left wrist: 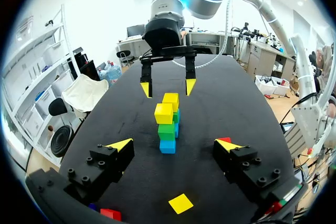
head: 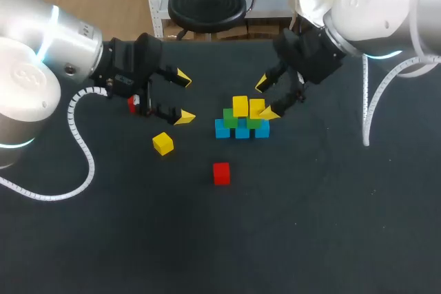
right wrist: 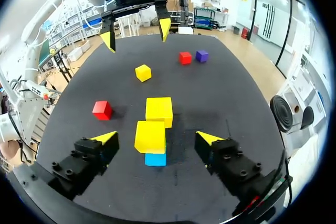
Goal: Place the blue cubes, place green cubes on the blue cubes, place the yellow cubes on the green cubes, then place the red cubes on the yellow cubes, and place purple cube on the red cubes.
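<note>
Stacking the yellow layer looks to be the step in hand. Two yellow cubes [head: 240,106] sit on the green cubes [head: 230,118], which rest on the row of blue cubes [head: 242,131] in the middle of the bench [head: 331,225]. A loose yellow cube [head: 163,143] lies well apart on the left arm's side.

The right gripper [head: 266,98] hangs over the stack with its fingers spread wide. In its wrist view the nearer stacked yellow cube lies below and between the tips with a gap on each side, so it pinches nothing. The left gripper [head: 183,98] is likewise spread and empty, with the loose yellow cube beneath it in its wrist view.

I judge the next move is for the right gripper to draw back from the stack and close empty. After that come the reds: one red cube [head: 221,173] lies in front of the stack, and a second red cube [right wrist: 185,57] sits beside the purple cube [right wrist: 201,55] under the left arm.
</note>
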